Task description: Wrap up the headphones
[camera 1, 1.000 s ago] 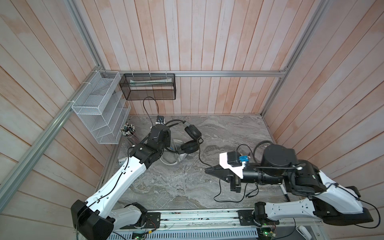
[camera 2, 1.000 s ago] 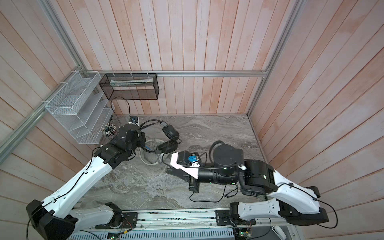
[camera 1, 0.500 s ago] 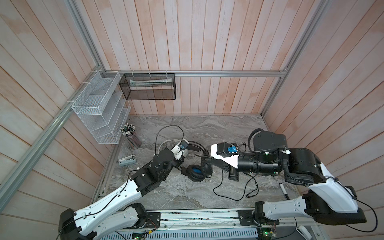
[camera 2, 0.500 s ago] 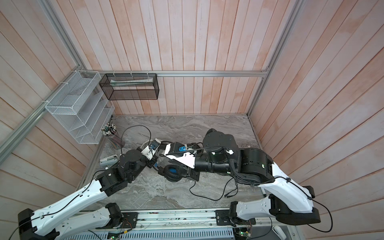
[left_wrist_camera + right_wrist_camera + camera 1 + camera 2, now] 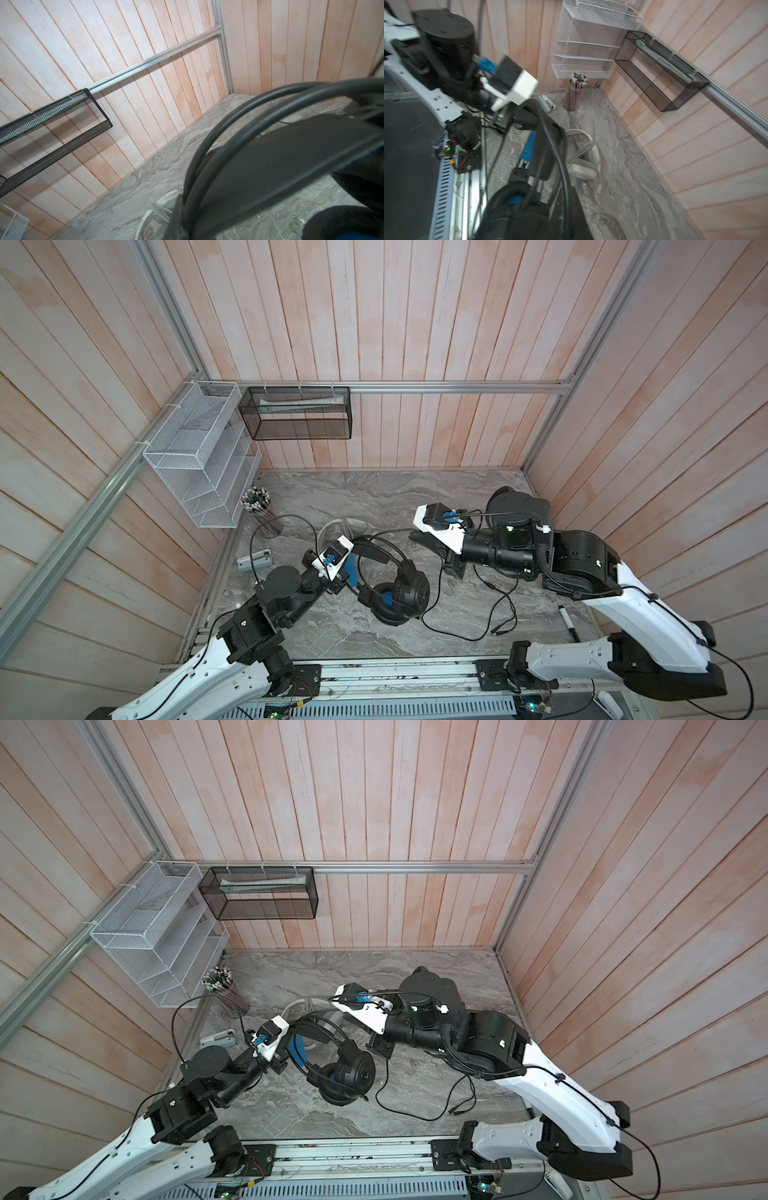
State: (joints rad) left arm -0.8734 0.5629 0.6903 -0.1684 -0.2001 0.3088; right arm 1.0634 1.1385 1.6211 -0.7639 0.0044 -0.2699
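Note:
The black headphones (image 5: pixel 400 596) with a blue-lined headband hang tilted at the front middle in both top views, earcups low near the marble floor. My left gripper (image 5: pixel 347 572) is shut on their headband (image 5: pixel 270 166). Their black cable (image 5: pixel 473 640) loops over the floor and rises to my right gripper (image 5: pixel 415 536), which is shut on it; in the right wrist view the cable (image 5: pixel 566 199) runs down between that gripper's (image 5: pixel 564 228) jaws. The white headphones (image 5: pixel 345 526) lie on the floor behind, their white cable bunched on them (image 5: pixel 583 166).
A pencil cup (image 5: pixel 259 510) and a stapler (image 5: pixel 254 562) stand at the left wall. A white mesh rack (image 5: pixel 199 472) and a black mesh basket (image 5: pixel 297 414) hang on the walls. A marker pen (image 5: pixel 567 622) lies at the front right.
My left arm has drawn the black headphones from the back left to the front middle. My right gripper has moved toward the back with the cable. Both grippers have shifted in the last half second.

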